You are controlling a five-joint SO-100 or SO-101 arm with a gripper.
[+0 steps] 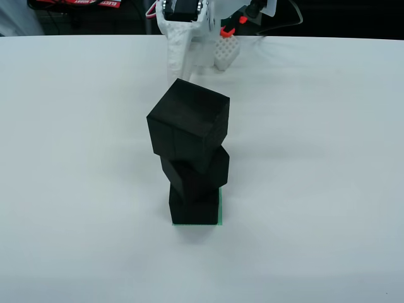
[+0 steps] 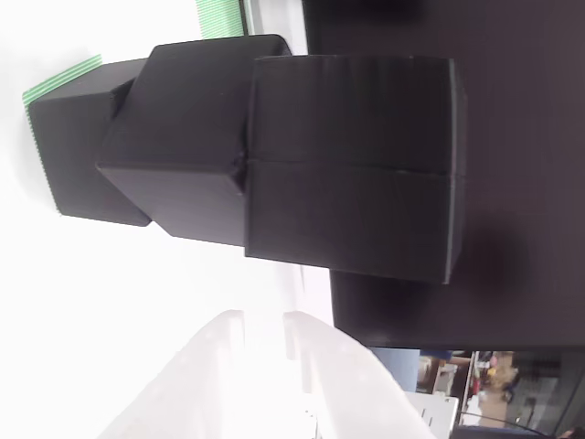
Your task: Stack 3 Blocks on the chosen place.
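Looking down from the front view, you see the white tabletop (image 1: 76,158) stretching wide, with the arm (image 1: 186,38) drawn back at its far edge, white links folded near a small white ribbed piece (image 1: 226,53) with an orange tab. The end effector (image 2: 265,334) shows in the view turned on its side as two pale, blurred fingers (image 2: 206,352), parted with a bare gap between them and nothing held. It sits close to the stack, on the arm's side of it.

Your three blocks stand as one tower near the middle of the tabletop. The top block (image 1: 189,125) looks largest in the front view, twisted out of line and overhanging toward the left. The middle block (image 1: 197,173) is turned too, with a corner jutting to the right. The bottom block (image 1: 194,208) sits square on the green square (image 1: 220,208), whose thin striped edge peeks out along the block's right side and front. In the sideways view the same three cubes lie across the frame, the bottom one (image 2: 78,146) at left beside a sliver of green stripe (image 2: 59,78).
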